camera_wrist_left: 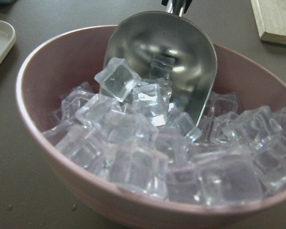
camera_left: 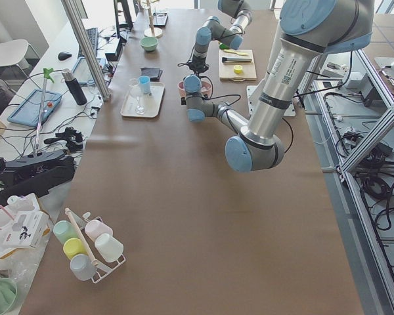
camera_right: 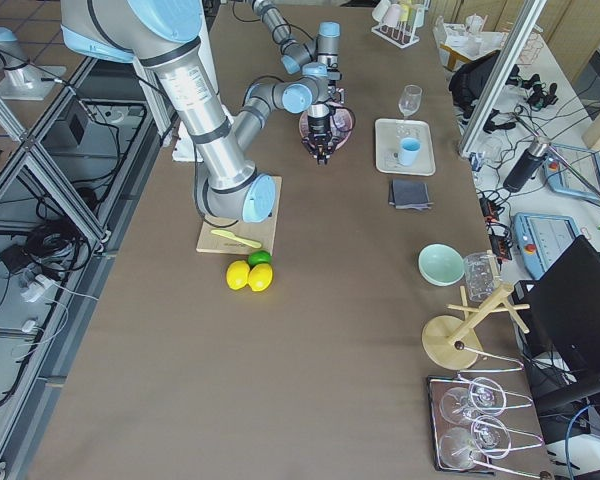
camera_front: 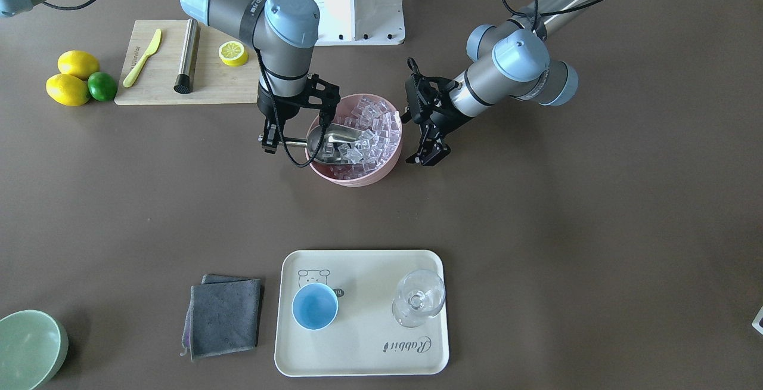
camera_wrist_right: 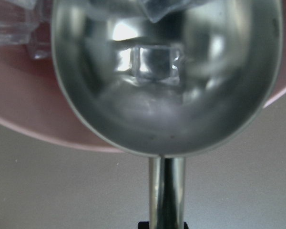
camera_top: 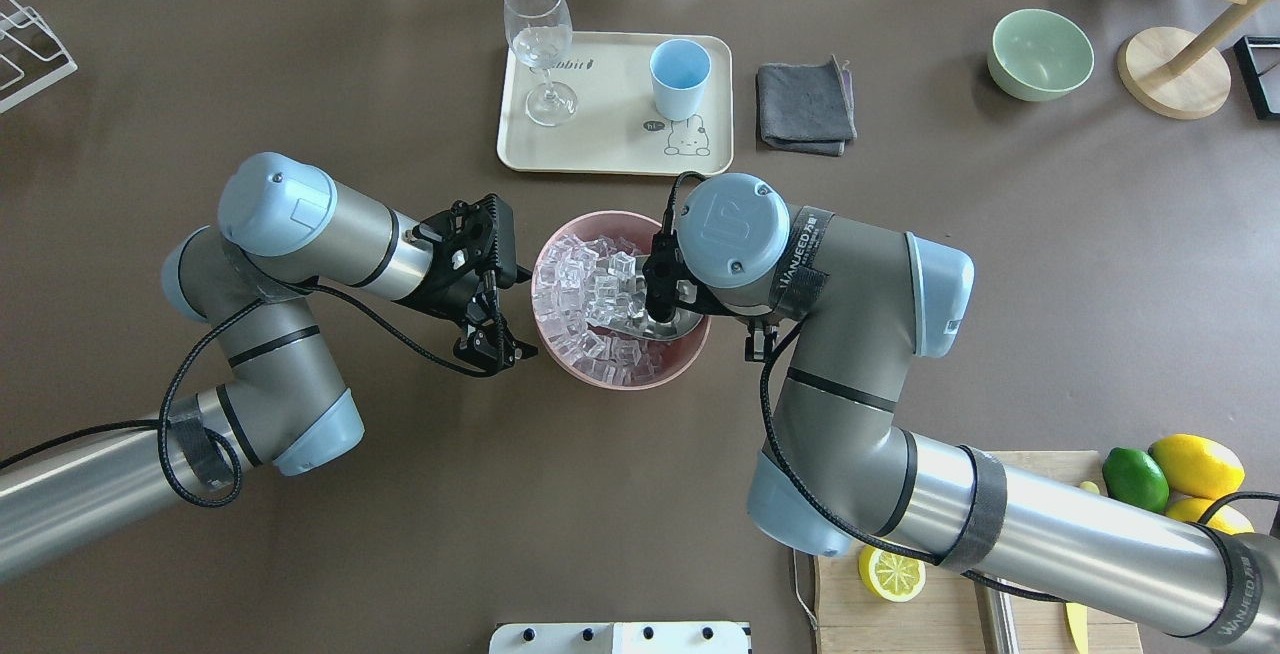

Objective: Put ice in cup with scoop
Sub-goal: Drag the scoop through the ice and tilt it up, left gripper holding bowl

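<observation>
The ice [camera_front: 372, 124] fills a pink bowl [camera_front: 357, 180] at mid-table. My right gripper [camera_front: 271, 141] is shut on the thin handle of the silver scoop [camera_front: 337, 139]. The scoop's trough lies tilted in the ice at the bowl's rim. The right wrist view shows the trough [camera_wrist_right: 167, 90] holding one cube [camera_wrist_right: 155, 64], with more cubes at its mouth. My left gripper [camera_front: 427, 155] is open and empty, just beside the bowl's other side. The light-blue cup [camera_front: 315, 306] stands empty on a cream tray [camera_front: 363, 354], away from both grippers.
A clear stemmed glass [camera_front: 419, 297] stands on the tray beside the cup. A grey cloth [camera_front: 225, 316] and a pale-green bowl [camera_front: 27, 348] lie near it. A cutting board [camera_front: 179, 89] holds a knife, a steel cylinder and a lemon half; lemons and a lime [camera_front: 102, 87] lie beside it.
</observation>
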